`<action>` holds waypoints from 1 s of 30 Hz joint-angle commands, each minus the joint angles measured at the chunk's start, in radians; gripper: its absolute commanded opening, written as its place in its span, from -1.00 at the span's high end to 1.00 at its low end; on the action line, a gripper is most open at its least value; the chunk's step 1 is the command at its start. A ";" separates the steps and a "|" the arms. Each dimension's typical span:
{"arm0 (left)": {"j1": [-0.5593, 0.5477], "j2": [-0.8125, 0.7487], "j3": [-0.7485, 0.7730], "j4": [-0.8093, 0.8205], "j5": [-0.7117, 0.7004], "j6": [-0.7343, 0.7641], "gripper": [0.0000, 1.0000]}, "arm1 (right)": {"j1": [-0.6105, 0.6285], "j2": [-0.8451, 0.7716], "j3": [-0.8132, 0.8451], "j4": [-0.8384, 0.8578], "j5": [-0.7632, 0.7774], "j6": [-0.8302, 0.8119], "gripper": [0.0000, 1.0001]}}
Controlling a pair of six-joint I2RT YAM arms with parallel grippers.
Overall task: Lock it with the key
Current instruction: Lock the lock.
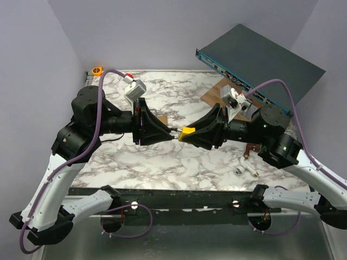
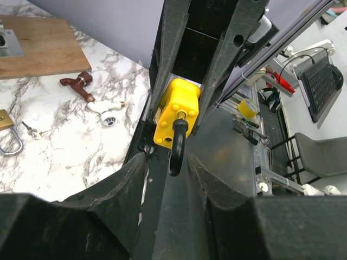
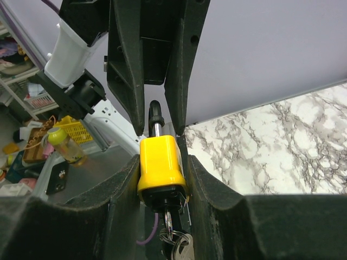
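A yellow padlock (image 1: 187,131) is held in mid-air above the marble table between the two arms. My right gripper (image 3: 162,162) is shut on its body (image 3: 160,165). A key with a ring of keys (image 3: 174,244) hangs from the keyhole in its black underside. The shackle (image 3: 155,115) is black with a bare silver leg showing, and points toward my left gripper (image 2: 167,157). The left fingers stand on either side of the shackle tip (image 2: 175,162), with a visible gap on one side. In the top view the left gripper (image 1: 172,130) meets the padlock tip to tip.
A brass padlock (image 2: 5,123) with small keys (image 2: 30,130), a brown-handled tap (image 2: 80,84) and a white fitting (image 2: 104,112) lie on the table. A wooden board (image 1: 212,97) and a dark rack unit (image 1: 260,62) stand back right. An orange tape measure (image 1: 97,70) lies back left.
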 commanded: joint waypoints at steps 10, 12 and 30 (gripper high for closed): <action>0.010 0.001 -0.009 0.049 -0.005 -0.026 0.28 | 0.006 0.005 0.017 0.043 -0.023 0.007 0.99; 0.012 0.001 -0.007 0.049 -0.005 -0.026 0.29 | 0.006 0.003 0.015 0.043 -0.015 0.008 0.99; 0.018 -0.064 0.078 0.066 -0.059 -0.030 1.00 | 0.006 0.005 -0.006 0.195 -0.130 0.082 -0.22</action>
